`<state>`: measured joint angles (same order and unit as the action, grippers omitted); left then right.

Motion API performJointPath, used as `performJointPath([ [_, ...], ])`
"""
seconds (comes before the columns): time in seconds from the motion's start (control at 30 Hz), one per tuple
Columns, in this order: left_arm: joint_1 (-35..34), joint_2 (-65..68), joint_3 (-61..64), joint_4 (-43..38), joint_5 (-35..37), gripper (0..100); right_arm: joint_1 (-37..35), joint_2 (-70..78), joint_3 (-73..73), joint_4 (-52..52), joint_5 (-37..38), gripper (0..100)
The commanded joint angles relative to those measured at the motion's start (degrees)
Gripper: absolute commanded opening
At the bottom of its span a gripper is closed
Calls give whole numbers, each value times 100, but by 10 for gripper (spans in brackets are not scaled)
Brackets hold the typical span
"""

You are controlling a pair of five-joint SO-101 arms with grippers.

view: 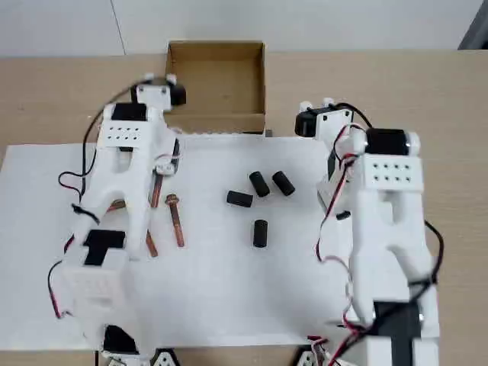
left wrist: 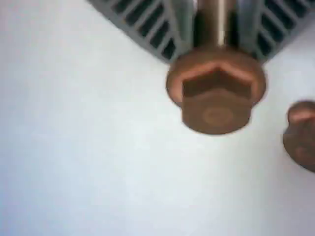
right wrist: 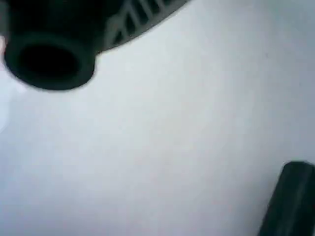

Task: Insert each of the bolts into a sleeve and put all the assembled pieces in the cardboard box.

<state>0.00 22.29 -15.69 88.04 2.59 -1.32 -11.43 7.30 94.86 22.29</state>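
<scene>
Looking through the left wrist camera, I see my left hand clamped on a bolt. Its shank runs up between the ribbed fingers and its hex head hangs out over the white sheet. My right hand grips a sleeve with the open bore facing the camera.

From the high view, spare bolts lie on the sheet beside the left arm, some partly hidden under it. Four loose sleeves sit mid-sheet between the two arms, one nearer me and three close together just beyond it. Past the sheet's far edge, the box stands open on the bench.
</scene>
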Motion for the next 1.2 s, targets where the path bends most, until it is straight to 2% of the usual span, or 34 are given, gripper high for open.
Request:
performJointPath([
  [0.0,316,-949,-400,325,9,5,31,-848,-18,312,-35,4],
  [0.23,536,-1618,-418,1222,-18,5,31,-2185,651,382,-26,4],
  [0.5,703,-3393,-259,1231,-26,5,57,-4391,1477,295,-44,4],
  [0.6,923,-4026,180,1213,0,5,57,-5138,1899,163,-563,4],
  [0.7,949,-4571,831,870,53,5,48,-5754,2303,-224,-1099,4],
  [0.87,949,-5512,2000,123,738,5,40,-6563,3042,-1068,-1591,4],
  [1.17,949,-7358,4462,-1723,1415,5,13,-7538,4510,-2237,-2268,4],
])
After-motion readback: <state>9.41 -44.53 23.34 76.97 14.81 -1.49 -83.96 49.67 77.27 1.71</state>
